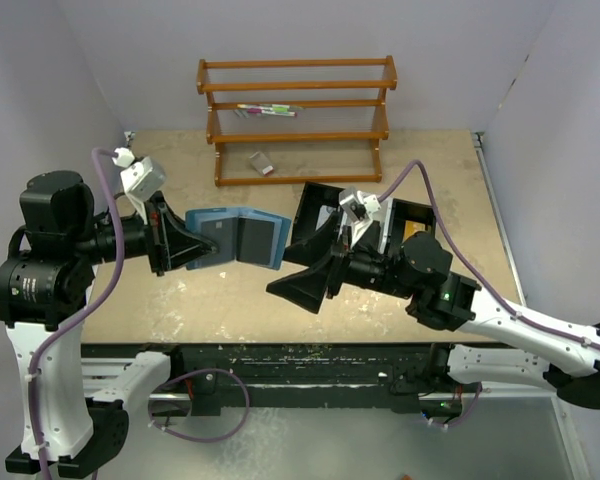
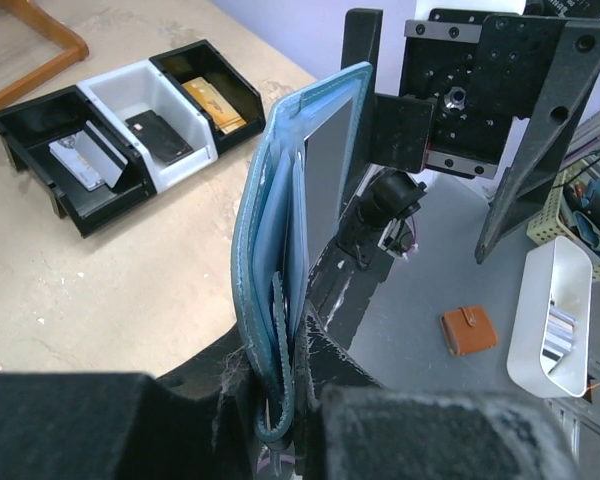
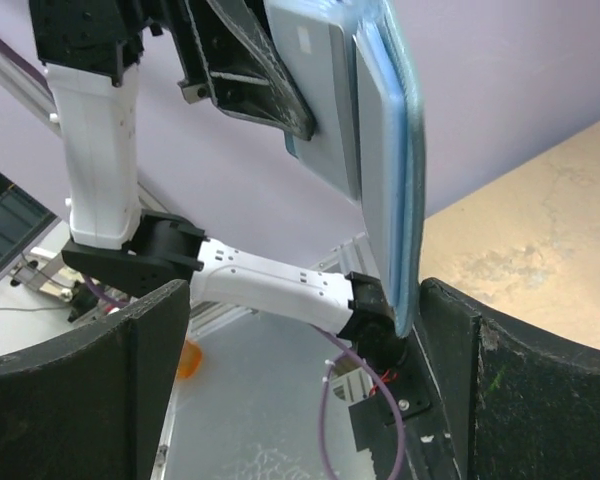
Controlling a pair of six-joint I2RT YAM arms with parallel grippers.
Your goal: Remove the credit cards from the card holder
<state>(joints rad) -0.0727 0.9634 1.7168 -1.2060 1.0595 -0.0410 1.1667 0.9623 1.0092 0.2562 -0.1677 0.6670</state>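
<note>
The teal-blue card holder (image 1: pixel 236 236) hangs unfolded above the table, and my left gripper (image 1: pixel 192 245) is shut on its left edge. In the left wrist view the card holder (image 2: pixel 276 250) stands on edge between the left gripper (image 2: pixel 280 405) jaws. A dark grey credit card (image 2: pixel 327 165) shows in its inner pocket. My right gripper (image 1: pixel 285 272) is open at the holder's right edge. In the right wrist view the card holder (image 3: pixel 390 170) and a grey credit card (image 3: pixel 322 95) hang just inside the right-hand finger of the right gripper (image 3: pixel 300 375).
The three-compartment tray (image 2: pixel 55 195) lies on the table behind the right arm, with cards in each bin and an orange-brown one (image 2: pixel 215 105) in the last. A wooden rack (image 1: pixel 295 120) stands at the back, with a small grey object (image 1: pixel 263 163) in its bottom tier.
</note>
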